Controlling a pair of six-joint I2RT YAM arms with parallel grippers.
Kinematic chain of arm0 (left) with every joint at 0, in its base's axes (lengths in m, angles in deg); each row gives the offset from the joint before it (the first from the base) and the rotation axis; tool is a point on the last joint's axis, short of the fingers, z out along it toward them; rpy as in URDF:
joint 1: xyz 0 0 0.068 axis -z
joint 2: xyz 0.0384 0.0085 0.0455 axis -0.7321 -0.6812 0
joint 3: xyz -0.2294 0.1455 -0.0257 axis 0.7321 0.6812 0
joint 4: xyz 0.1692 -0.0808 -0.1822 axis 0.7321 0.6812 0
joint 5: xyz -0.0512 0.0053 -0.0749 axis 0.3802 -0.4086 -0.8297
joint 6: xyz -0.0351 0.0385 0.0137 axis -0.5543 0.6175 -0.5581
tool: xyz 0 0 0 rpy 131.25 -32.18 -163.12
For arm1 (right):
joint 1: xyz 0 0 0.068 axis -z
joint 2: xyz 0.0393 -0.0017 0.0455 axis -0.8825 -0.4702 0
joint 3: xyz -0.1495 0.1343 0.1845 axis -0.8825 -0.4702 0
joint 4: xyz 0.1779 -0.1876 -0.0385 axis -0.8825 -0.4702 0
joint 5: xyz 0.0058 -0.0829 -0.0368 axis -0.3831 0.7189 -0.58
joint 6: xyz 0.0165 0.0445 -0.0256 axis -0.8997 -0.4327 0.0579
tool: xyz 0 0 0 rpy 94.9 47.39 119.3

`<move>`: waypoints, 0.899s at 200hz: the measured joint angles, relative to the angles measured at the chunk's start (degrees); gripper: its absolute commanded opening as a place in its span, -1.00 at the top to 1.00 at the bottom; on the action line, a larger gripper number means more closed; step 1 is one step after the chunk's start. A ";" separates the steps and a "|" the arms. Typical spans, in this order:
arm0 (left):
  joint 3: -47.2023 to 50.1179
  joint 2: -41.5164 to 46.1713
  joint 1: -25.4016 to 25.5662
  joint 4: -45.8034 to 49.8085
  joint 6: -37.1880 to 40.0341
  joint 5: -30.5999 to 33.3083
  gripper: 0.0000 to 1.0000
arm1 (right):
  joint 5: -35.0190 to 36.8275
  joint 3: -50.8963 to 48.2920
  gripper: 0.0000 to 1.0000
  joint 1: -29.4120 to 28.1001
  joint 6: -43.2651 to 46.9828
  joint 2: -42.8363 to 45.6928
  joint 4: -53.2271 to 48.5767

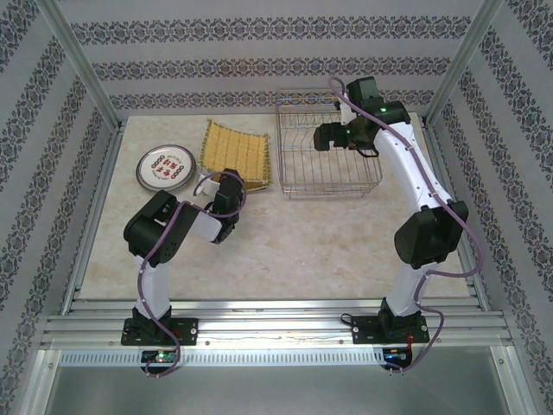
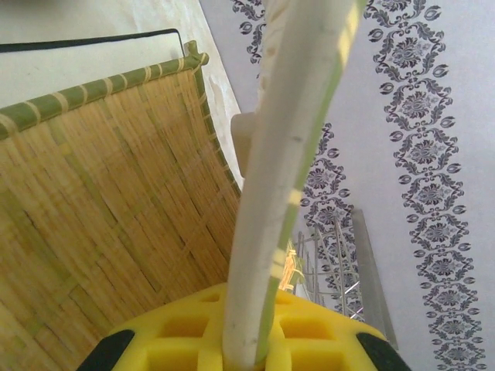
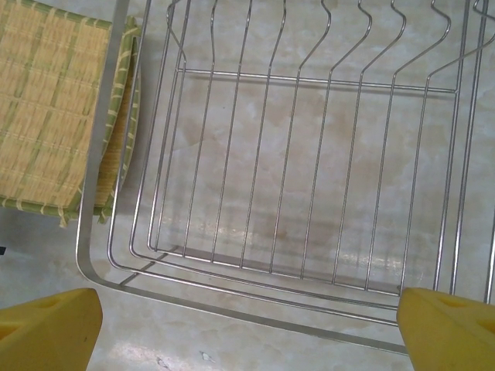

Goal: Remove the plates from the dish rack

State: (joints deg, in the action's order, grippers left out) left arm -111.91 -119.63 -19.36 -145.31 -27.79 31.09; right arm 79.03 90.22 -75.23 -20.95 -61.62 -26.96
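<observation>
1. Left claw (image 2: 244,344): closed on a woven bamboo plate (image 2: 288,147). The yellow fingers (image 2: 178,340) clamp the plate's rim from both sides. The plate runs edge-on, straight away from the wrist camera.
2. In the overhead view, the left claw (image 1: 216,184) sits at the near left corner of the stack of woven bamboo plates (image 1: 235,154). The claw's white camera mount shows just to its left. Whether the held plate's lower edge touches the surface (image 1: 285,242) cannot be told.
3. In the left wrist view, the other woven bamboo plate lies just beside the held plate, green-banded edge uppermost.
4. Right claw (image 3: 247,340): fully open, holding nothing. The two yellow fingertips (image 3: 46,328) stand at the bottom corners of the wrist view, well apart.
5. In the overhead view, the right claw (image 1: 327,137) hovers over the dish rack (image 1: 289,164), pointing down into it.
6. Dish rack (image 3: 97,154): a silver wire basket at the far right of the surface. Upright divider wires run along its far side. The marbled surface shows through the floor wires.
7. Woven bamboo plates (image 3: 54,108): one on the surface, the upper one held tilted over it, just beside the rack's left wall.
8. Round plate (image 1: 164,167): white with a red pattern. It lies flat at the far left of the surface, just left of the bamboo stack and well apart from the rack.
</observation>
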 measured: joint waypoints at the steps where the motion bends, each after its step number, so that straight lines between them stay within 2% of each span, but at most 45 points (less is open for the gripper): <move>1: 0.00 0.00 0.00 -0.02 -0.04 0.07 0.90 | 0.00 -0.02 -0.96 0.00 0.00 -0.04 0.00; 41: 0.48 0.00 0.11 -0.20 -1.66 2.16 0.61 | -0.07 -0.24 -0.96 0.00 0.00 -0.39 0.02; 72: 0.70 -0.04 0.52 -0.33 -2.73 3.30 0.59 | -0.24 -0.79 -0.96 0.00 0.00 -0.39 0.17; 105: 1.92 -0.15 0.85 -0.35 -3.26 3.69 0.38 | -0.31 -1.99 -0.96 0.00 0.00 -0.39 0.61; 139: 2.69 -0.15 1.11 0.26 -2.93 4.13 0.25 | -0.76 -3.04 -0.96 0.00 0.00 -0.39 1.07; 180: 2.67 1.05 1.40 6.58 -1.33 3.39 0.13 | -1.33 -3.80 -0.96 0.00 -0.02 -0.37 2.16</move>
State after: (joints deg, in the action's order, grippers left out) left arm -109.24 -118.58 -17.96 -138.73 -29.13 34.48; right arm 77.70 86.42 -75.23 -20.97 -62.00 -24.79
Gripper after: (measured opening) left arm 0.416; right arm 0.979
